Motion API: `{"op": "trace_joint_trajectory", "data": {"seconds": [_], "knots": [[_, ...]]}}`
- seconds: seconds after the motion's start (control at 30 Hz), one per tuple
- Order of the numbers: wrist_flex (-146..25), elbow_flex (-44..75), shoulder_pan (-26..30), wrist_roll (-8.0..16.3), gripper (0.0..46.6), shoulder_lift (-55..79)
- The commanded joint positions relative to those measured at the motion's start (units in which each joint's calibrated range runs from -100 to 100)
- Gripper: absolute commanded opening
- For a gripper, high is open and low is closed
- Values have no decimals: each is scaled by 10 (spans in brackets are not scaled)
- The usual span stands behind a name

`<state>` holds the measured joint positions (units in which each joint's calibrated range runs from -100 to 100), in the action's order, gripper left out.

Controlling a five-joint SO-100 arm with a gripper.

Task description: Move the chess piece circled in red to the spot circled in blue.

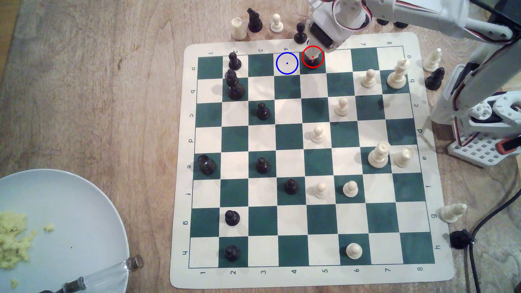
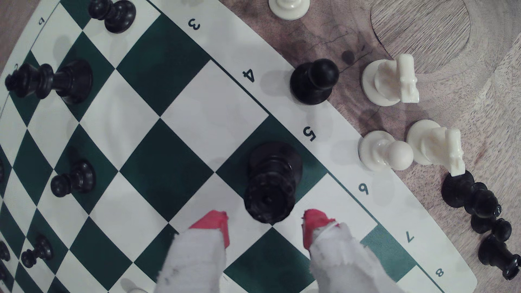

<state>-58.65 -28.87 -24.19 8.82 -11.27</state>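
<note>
On the exterior view's left, a plate [image 1: 84,202] sits on the table [image 1: 98,98]. Further right lies the board [image 1: 304,157], where the blue-ringed square [image 1: 287,63] on the far row is bare. Just right of it stands the rook [image 2: 272,180] on its green square (upright, red-ringed). The gripper [image 2: 265,225] hangs above, red-tipped jaws part open, not touching the rook.

Worn wooden table [image 1: 98,84] under soft, even light
</note>
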Motion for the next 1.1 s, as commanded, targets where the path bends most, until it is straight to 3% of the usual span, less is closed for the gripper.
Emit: {"op": "trace_joint_trajectory", "data": {"seconds": [0.0,1.07], "knots": [[30,0,4,-3,146,3],[66,30,-3,-2,137,-12]]}}
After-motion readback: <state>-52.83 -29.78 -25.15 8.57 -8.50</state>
